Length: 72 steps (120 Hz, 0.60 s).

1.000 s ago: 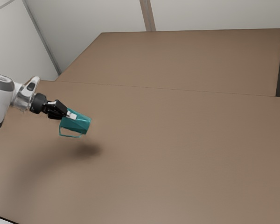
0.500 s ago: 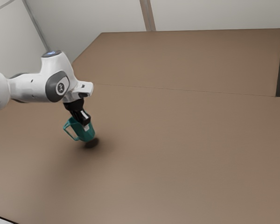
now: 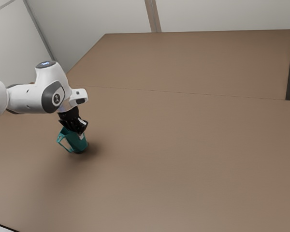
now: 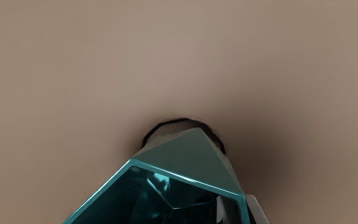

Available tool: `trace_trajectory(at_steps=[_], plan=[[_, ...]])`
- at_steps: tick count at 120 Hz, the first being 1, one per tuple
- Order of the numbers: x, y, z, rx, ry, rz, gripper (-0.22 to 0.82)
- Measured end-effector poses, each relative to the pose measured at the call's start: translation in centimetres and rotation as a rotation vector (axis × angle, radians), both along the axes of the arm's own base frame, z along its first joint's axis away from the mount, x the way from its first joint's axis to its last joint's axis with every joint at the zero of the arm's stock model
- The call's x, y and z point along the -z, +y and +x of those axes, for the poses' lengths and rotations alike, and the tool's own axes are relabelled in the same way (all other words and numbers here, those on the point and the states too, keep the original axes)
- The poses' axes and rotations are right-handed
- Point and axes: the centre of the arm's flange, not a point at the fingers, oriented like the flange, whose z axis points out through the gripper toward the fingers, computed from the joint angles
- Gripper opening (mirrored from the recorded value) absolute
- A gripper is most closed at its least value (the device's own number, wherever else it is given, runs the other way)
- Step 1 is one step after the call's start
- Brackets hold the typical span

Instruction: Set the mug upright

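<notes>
In the exterior view the black gripper (image 3: 80,135) points downward, shut on the side wall of the teal mug (image 3: 76,143). The mug leans slightly, its opening up toward the hand and its handle on the exterior view's left. Its base is at or just above the tabletop; contact cannot be told. The wrist view has the gripper (image 4: 240,209) pinching the wall of the mug (image 4: 188,155), one finger inside the cup and the other outside. The inside of the mug is partly visible, with the handle out of sight there.
The brown tabletop (image 3: 183,159) spreads around the mug, and a dark shadow lies by its base. A raised brown panel (image 3: 198,63) stands behind, with pale walls (image 3: 222,14) beyond it.
The hand has swung from nearly level to pointing down, turning the held mug closer to upright. Over the last half second, both shifted toward the exterior view's left and the mug's lean lessened.
</notes>
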Motion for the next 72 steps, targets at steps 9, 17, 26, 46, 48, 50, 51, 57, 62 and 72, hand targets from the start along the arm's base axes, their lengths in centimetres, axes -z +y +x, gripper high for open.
trace_trajectory(at_steps=[9,17,26,46,48,50,51,57,62,72], plan=[[0.0,0.0,0.0,-0.030,0.001,-0.003,0.09],[0.0,0.0,-0.1,-0.053,0.002,-0.005,0.23],[-0.3,0.0,-0.1,-0.076,0.000,-0.005,0.34],[-4.7,0.0,-0.2,-0.118,-0.051,0.004,0.48],[-5.6,0.0,-0.2,-0.122,-0.061,0.006,0.49],[-6.6,0.0,-0.2,-0.125,-0.072,0.009,0.50],[-7.2,0.0,-0.2,-0.127,-0.078,0.010,0.51],[-10.5,0.1,-0.1,-0.137,-0.108,0.016,0.53],[-14.0,0.1,0.4,-0.143,-0.137,0.022,0.54],[-22.4,-1.0,1.8,-0.135,-0.183,0.030,0.56]])
